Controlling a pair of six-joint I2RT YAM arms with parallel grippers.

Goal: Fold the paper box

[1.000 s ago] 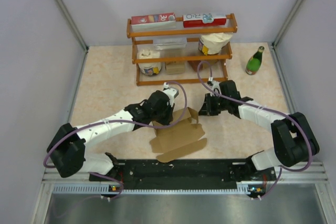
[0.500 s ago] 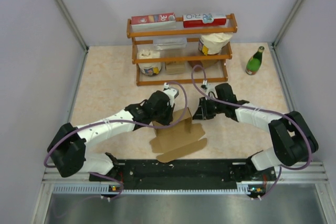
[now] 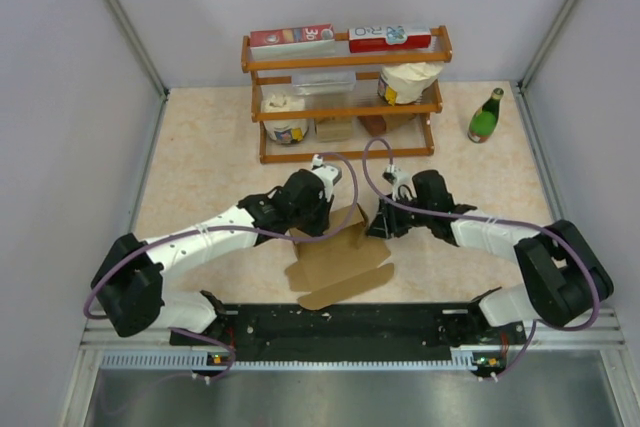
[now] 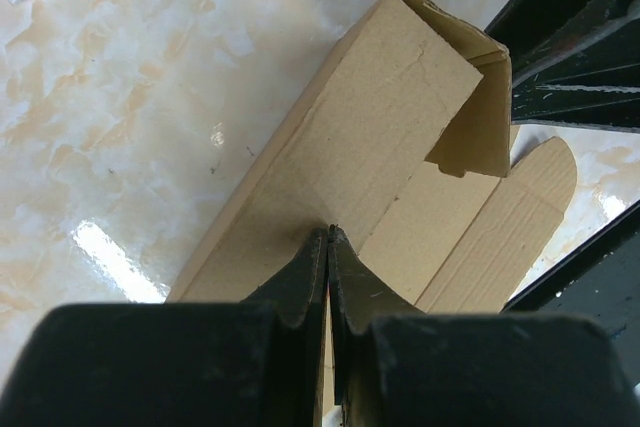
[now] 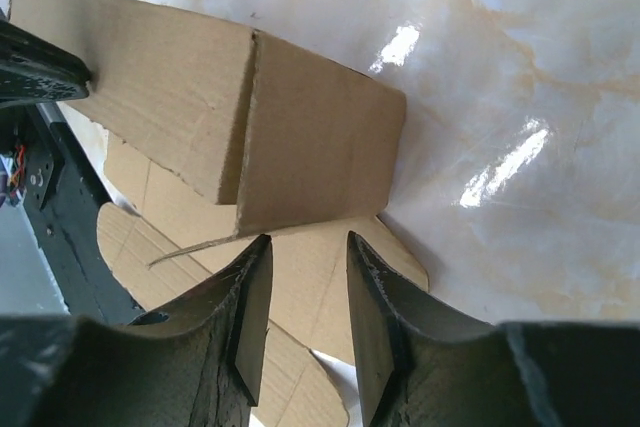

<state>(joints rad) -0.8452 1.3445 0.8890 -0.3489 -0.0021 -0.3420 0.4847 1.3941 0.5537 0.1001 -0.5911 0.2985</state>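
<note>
Bright, even light falls from above on my workspace. In both wrist views the glossy bench [image 5: 520, 67] gives white glare patches. The paper box [image 3: 335, 257] throws only a soft, short shadow. The fingers [image 5: 245, 327] of my right end effector [image 5: 305, 242], close to the lens, look dark and a little blurred. The top view is sharp.

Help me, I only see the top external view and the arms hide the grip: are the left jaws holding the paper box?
Observer: No, the left wrist view shows the left jaws shut on nothing, their tips at a raised wall of the paper box.
Operator: And the right jaws?
Observer: Open, holding nothing, their tips close to an upright end flap.
Operator: Is a corner formed?
Observer: Yes, the right wrist view shows two standing panels meeting at an edge.
</note>
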